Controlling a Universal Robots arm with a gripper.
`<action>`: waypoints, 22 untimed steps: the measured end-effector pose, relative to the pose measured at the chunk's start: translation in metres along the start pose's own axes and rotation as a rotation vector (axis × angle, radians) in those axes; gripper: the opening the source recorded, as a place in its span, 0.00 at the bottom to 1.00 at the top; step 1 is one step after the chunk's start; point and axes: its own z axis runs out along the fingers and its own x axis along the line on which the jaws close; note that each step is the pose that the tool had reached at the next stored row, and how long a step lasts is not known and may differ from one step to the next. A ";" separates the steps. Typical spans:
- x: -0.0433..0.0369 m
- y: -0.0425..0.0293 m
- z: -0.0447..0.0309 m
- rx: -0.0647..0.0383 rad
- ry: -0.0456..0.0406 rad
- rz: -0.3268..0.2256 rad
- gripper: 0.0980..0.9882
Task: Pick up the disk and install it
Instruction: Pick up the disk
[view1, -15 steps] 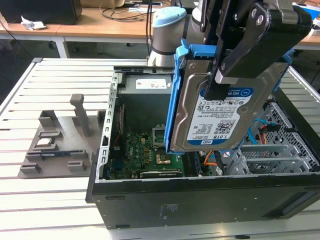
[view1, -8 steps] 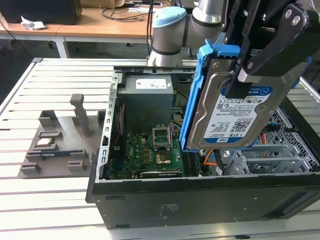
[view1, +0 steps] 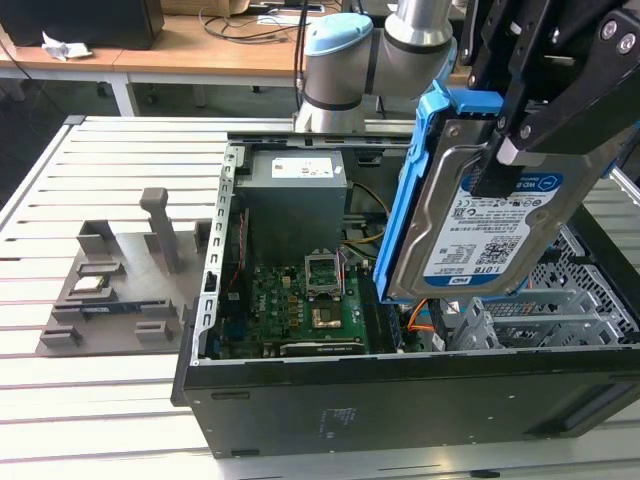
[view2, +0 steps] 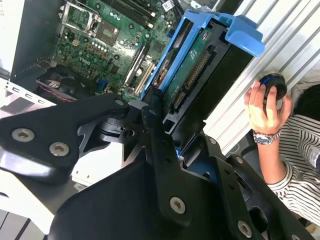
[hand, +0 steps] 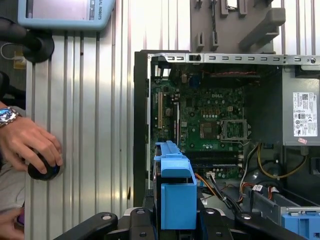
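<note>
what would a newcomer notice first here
The disk, silver in its blue bracket, hangs tilted in the robot's black hand above the open computer case, large at the exterior view's right. Below it the green motherboard lies bare inside. In the first wrist view a person's fingers rest on a black knob at the slatted table's edge.

- All three views are brightly and evenly lit.
- Pale glare is thrown back by the slatted counter (hand: 95, 100) in the first wrist view.
- The inside of the computer case (view1: 290, 290) is left in soft shadow.
- A dull sheen is carried by the disk (view1: 480, 230).
</note>
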 end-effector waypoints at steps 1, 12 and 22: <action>0.0000 -0.0012 0.0000 0.000 0.0000 0.000 0.30; 0.0000 -0.0137 -0.0005 0.000 0.0001 0.000 0.30; 0.0000 -0.0219 -0.0007 0.000 0.0001 0.000 0.30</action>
